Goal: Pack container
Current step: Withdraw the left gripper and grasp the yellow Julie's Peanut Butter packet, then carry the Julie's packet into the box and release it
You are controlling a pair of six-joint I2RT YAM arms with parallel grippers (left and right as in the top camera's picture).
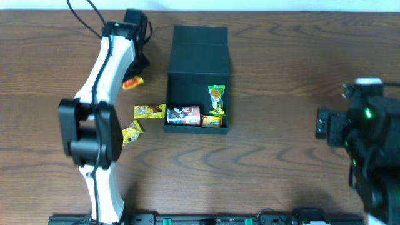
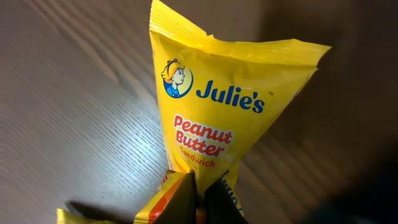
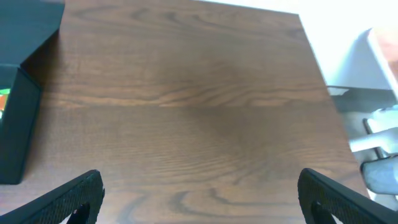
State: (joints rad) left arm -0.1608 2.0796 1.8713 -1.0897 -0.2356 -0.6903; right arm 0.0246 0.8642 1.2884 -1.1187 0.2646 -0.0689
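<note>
The dark teal container (image 1: 199, 53) stands open at the table's middle with its flap lid folded back. Inside it are a green packet (image 1: 216, 99), a red-topped can (image 1: 183, 115) and an orange-yellow packet (image 1: 213, 121). My left gripper (image 1: 135, 74) is to the left of the container, low over the table. It is shut on the lower edge of a yellow Julie's Peanut Butter sandwich packet (image 2: 217, 106), pinched between the fingers (image 2: 202, 202). That packet shows as a yellow and red bit in the overhead view (image 1: 132, 82). My right gripper (image 3: 202, 208) is open and empty over bare wood, far right of the container (image 3: 15, 124).
Two more yellow snack packets lie left of the container's front, one (image 1: 149, 111) beside its corner and one (image 1: 132, 132) a little nearer the left arm. The right arm's gripper and wrist show at the right edge. White equipment (image 3: 379, 149) stands beyond the table's right edge.
</note>
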